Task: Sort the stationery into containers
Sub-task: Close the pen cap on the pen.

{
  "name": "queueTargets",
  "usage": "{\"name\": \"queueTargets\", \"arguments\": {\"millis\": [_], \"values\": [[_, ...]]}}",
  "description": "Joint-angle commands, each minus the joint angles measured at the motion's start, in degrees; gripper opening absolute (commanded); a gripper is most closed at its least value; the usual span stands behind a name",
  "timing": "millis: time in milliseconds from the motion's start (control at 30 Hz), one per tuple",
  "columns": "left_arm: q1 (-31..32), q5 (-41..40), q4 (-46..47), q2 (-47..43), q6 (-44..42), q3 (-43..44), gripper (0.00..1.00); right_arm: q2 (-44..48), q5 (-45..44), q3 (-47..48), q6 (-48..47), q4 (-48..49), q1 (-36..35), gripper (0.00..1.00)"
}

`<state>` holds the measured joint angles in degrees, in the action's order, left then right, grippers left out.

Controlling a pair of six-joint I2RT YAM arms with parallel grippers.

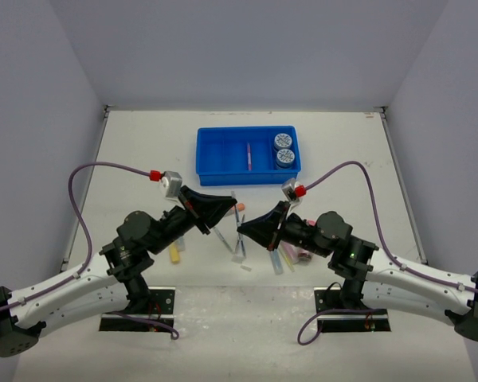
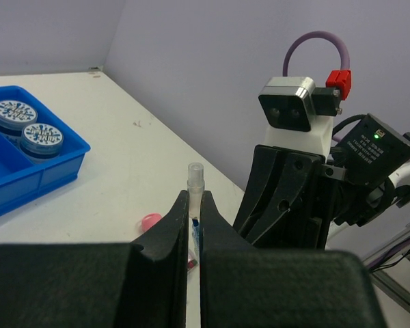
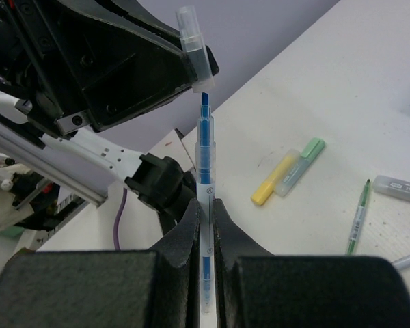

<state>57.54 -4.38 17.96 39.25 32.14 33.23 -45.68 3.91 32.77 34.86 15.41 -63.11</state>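
My right gripper (image 3: 205,205) is shut on a blue pen (image 3: 204,157) with a clear barrel, its bare tip pointing up. My left gripper (image 2: 195,198) is shut on a clear pen cap (image 2: 195,179). The cap (image 3: 195,51) sits just above the pen's tip, its mouth right at the tip. In the top view, the left gripper (image 1: 235,207) and right gripper (image 1: 240,229) meet nose to nose over the table's middle. The blue tray (image 1: 247,177) stands behind them, holding two patterned discs (image 1: 284,148) and a pink pen (image 1: 248,156).
Loose on the table are a yellow marker (image 3: 272,183), a green marker (image 3: 302,160), a thin green pen (image 3: 359,217) and a grey item (image 3: 400,189). A pink piece (image 2: 150,221) lies below the left jaws. More markers (image 1: 285,256) lie beside the right arm.
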Motion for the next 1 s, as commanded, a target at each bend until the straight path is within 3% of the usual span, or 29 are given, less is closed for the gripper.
{"name": "queueTargets", "arguments": {"millis": [0,633,967], "values": [[0.1,-0.3,1.3,-0.6,-1.2,2.1,0.0,0.6,-2.8,2.3,-1.3,-0.4,-0.4,0.0],[0.1,1.3,2.1,1.2,0.4,1.5,0.0,1.3,-3.7,4.5,-2.7,-1.9,-0.4,0.0],[0.1,4.1,1.9,2.2,8.6,0.5,0.0,0.5,-7.4,7.1,-6.5,-0.1,-0.4,0.0]]}}
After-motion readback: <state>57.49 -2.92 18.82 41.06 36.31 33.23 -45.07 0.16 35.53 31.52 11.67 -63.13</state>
